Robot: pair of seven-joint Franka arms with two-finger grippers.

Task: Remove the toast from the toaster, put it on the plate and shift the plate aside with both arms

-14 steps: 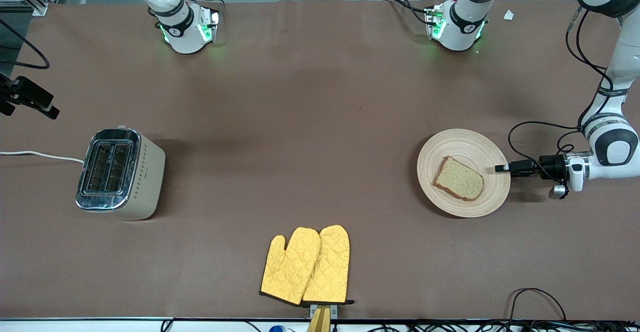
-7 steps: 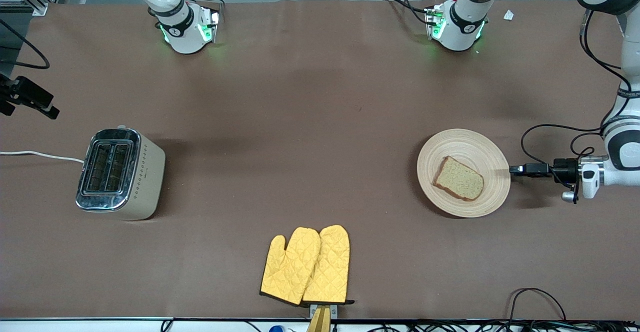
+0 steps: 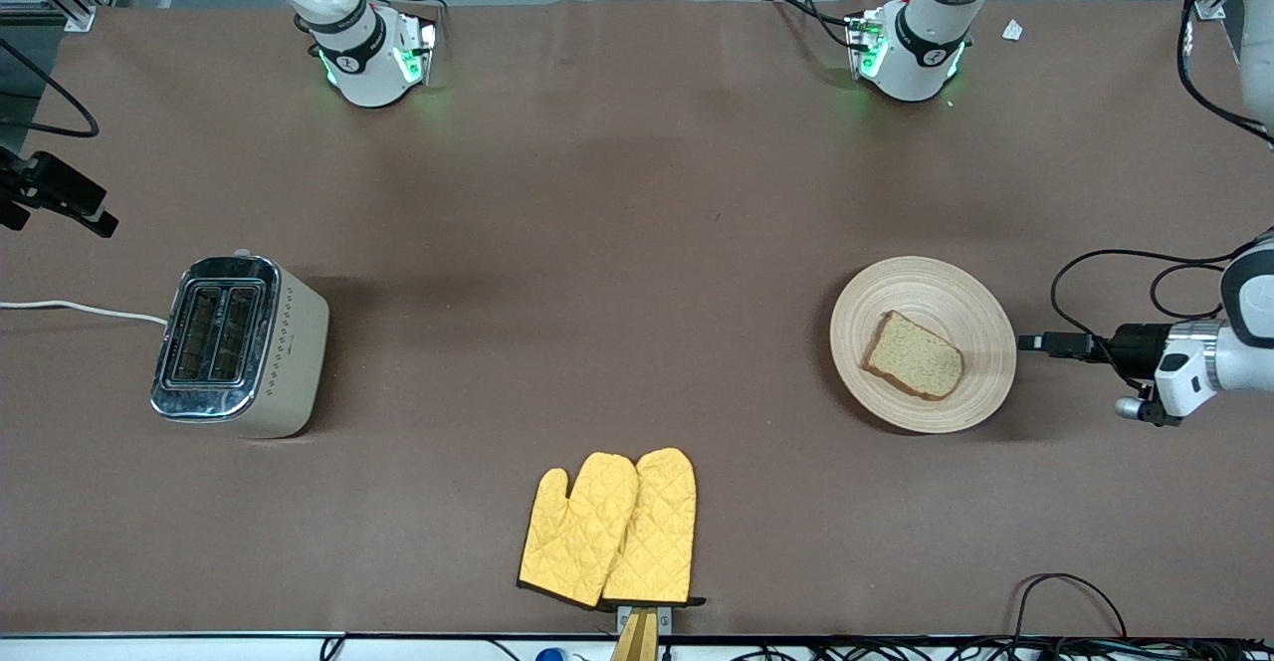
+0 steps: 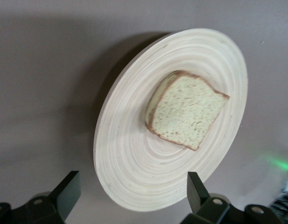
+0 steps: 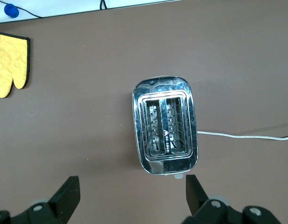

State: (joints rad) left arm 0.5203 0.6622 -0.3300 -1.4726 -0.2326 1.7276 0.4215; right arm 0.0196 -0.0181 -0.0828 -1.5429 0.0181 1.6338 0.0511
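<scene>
The toast (image 3: 913,355) lies on the plate (image 3: 926,288). The left gripper (image 3: 1040,343), fingers spread wide, sits just beside the plate. The right gripper (image 5: 129,196), fingers wide, hangs over the toaster (image 3: 239,345).

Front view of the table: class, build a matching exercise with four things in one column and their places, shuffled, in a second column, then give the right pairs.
Things:
1. slice of light brown toast
2. round light wooden plate
3. pair of yellow quilted oven mitts
4. left hand

Places:
A. nearest the front camera
B. just off the plate's rim, open
C. on the plate
D. toward the left arm's end of the table

Pairs: 1-C, 2-D, 3-A, 4-B
</scene>
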